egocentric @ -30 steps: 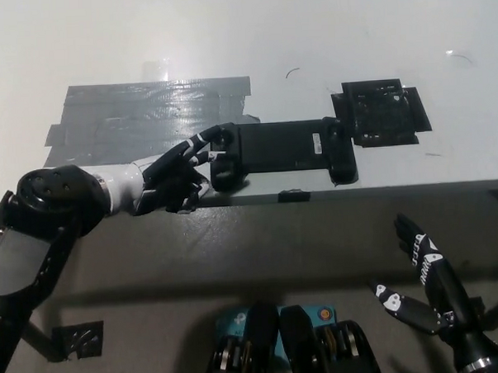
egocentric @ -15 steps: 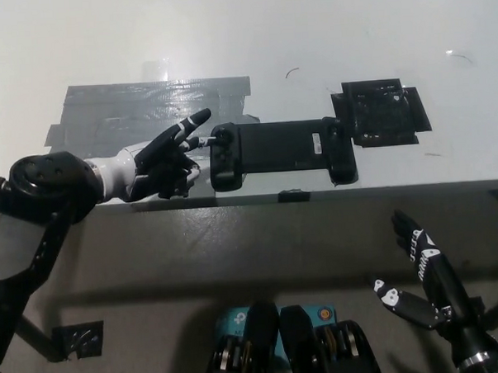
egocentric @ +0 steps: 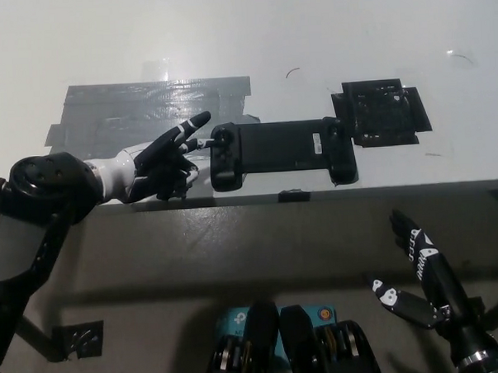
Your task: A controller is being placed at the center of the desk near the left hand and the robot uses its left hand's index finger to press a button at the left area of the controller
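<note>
At left of centre we see the left hand, holding nothing, most fingers curled in, one fingertip at the controller's left end. The controller lies flat at centre frame, near the desk edge. At lower right the right hand rests below the desk, fingers apart, empty.

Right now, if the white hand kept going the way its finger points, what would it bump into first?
Probably the controller. The left hand points right, and its fingertip sits at the controller's left end. From above I can't tell whether it already touches.
</note>
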You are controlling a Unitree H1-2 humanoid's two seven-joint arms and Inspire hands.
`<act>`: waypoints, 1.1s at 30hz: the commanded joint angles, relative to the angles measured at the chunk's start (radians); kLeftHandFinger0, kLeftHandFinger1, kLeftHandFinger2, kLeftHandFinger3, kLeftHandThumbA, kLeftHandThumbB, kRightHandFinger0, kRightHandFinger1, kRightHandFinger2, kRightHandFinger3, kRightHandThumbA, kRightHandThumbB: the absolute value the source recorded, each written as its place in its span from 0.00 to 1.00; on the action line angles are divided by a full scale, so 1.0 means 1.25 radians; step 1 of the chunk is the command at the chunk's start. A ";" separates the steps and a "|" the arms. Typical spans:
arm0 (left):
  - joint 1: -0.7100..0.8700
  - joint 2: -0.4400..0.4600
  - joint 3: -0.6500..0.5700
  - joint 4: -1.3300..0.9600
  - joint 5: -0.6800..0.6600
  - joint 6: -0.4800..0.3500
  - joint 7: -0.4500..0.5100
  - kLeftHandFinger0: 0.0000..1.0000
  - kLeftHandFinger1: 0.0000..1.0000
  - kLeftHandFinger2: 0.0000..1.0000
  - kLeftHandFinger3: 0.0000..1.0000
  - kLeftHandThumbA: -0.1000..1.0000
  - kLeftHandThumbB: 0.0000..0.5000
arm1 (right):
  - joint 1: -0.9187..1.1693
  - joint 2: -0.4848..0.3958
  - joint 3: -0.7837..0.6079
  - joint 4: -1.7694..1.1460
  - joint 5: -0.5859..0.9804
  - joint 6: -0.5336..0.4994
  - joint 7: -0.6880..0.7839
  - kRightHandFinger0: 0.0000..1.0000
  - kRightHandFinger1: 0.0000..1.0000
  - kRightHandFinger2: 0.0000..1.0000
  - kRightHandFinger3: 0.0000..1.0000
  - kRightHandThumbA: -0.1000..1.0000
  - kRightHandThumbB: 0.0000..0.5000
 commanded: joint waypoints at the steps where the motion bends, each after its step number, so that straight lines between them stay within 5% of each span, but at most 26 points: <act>1: -0.029 0.019 0.018 -0.013 0.015 0.013 -0.007 0.02 0.00 0.13 1.00 1.00 0.87 | -0.013 -0.010 0.001 -0.028 -0.002 -0.005 0.008 1.00 1.00 1.00 1.00 0.72 0.41; 5: -0.031 0.016 0.021 0.003 0.021 0.013 -0.003 0.01 0.01 0.17 1.00 1.00 0.91 | -0.016 -0.011 0.001 -0.027 -0.009 -0.006 0.004 1.00 1.00 1.00 1.00 0.72 0.42; 11: -0.024 0.014 0.019 0.007 0.022 0.013 -0.006 0.18 0.14 0.33 1.00 1.00 0.95 | -0.018 -0.008 0.001 -0.024 -0.007 -0.007 0.005 1.00 1.00 1.00 1.00 0.72 0.43; 19: -0.027 0.005 0.019 0.030 0.036 -0.006 -0.012 0.06 0.06 0.28 1.00 1.00 0.92 | -0.024 -0.009 0.002 -0.026 -0.006 -0.003 0.008 1.00 1.00 1.00 1.00 0.72 0.44; 33: -0.045 0.000 0.025 0.053 0.046 0.005 -0.010 0.07 0.07 0.29 1.00 1.00 0.94 | -0.032 -0.009 0.001 -0.029 -0.004 0.001 0.009 1.00 1.00 1.00 1.00 0.71 0.45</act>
